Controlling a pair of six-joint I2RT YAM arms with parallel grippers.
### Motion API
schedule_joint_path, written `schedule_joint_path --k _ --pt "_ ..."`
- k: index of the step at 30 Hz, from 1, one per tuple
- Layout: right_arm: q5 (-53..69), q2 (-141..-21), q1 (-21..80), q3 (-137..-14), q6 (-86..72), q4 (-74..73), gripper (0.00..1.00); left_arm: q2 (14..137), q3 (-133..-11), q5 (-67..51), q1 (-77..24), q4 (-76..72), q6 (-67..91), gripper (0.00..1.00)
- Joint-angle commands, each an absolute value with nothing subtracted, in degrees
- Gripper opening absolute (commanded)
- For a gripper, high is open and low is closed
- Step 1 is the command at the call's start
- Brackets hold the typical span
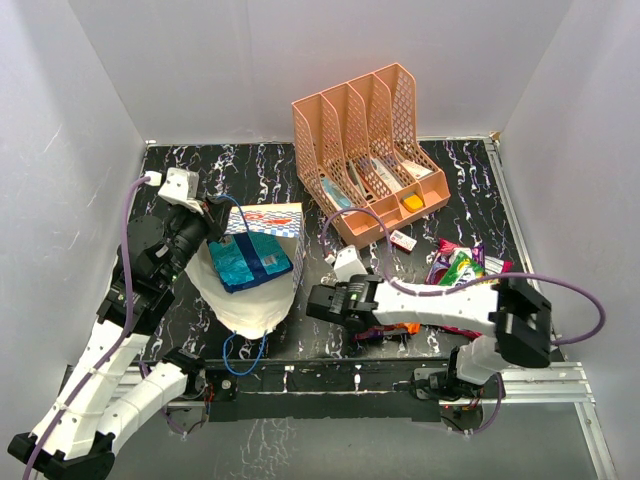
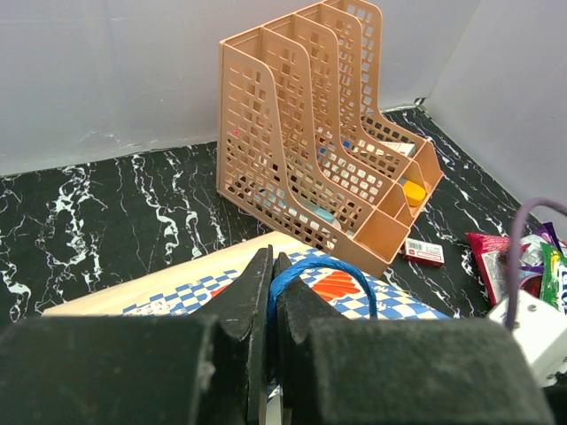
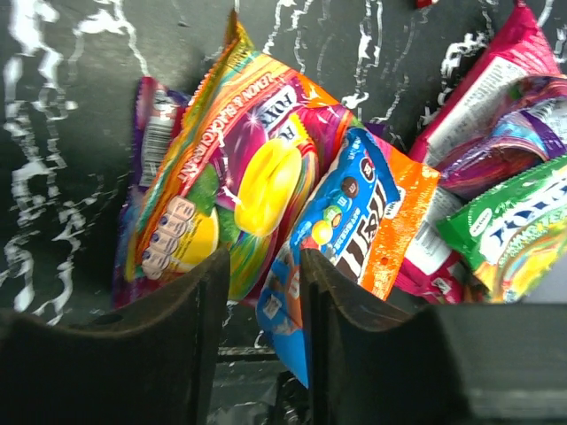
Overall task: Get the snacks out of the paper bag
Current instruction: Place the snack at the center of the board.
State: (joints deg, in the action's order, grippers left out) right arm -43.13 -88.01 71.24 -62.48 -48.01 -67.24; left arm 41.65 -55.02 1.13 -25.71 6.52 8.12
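The paper bag (image 1: 268,222) lies on its side, its mouth facing the near edge, with a blue foil snack packet (image 1: 250,262) showing in the opening. My left gripper (image 1: 218,222) is shut on the bag's blue cord handle (image 2: 330,270); the cord runs between the fingers (image 2: 273,266) above the checked print (image 2: 416,305). My right gripper (image 3: 264,266) is open just above the table near the front edge (image 1: 352,318). A yellow-magenta packet (image 3: 239,173) and a blue-orange packet (image 3: 359,212) lie before it, the blue one's edge hanging against the right finger. More snacks (image 1: 455,265) lie to the right.
The peach mesh organizer (image 1: 370,150) stands at the back centre with small items in its slots; it also shows in the left wrist view (image 2: 310,142). A small red-white box (image 1: 403,240) lies in front of it. The bag's second cord handle (image 1: 245,355) loops by the front rail. White walls surround the table.
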Motion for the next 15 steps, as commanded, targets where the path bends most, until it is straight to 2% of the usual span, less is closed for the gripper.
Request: schedule_joint_path --k 1,7,11,15 --pt "-39.61 -77.39 71.45 -62.03 -42.72 -59.54 0.44 41.25 -54.94 0.52 -26.02 5.95 8.79 0.00" --pt "-27.22 -59.45 71.43 -57.50 -24.66 -42.13 0.62 40.79 -54.94 0.61 -26.02 5.80 8.82 0.00" --pt "-16.40 -51.63 71.41 -53.85 -10.48 -27.90 0.63 40.28 -54.89 0.46 -26.02 5.77 9.01 0.00" --pt "-6.98 -55.74 71.60 -56.50 -2.05 -18.49 0.62 39.95 -54.72 0.03 -26.01 5.89 9.12 0.00"
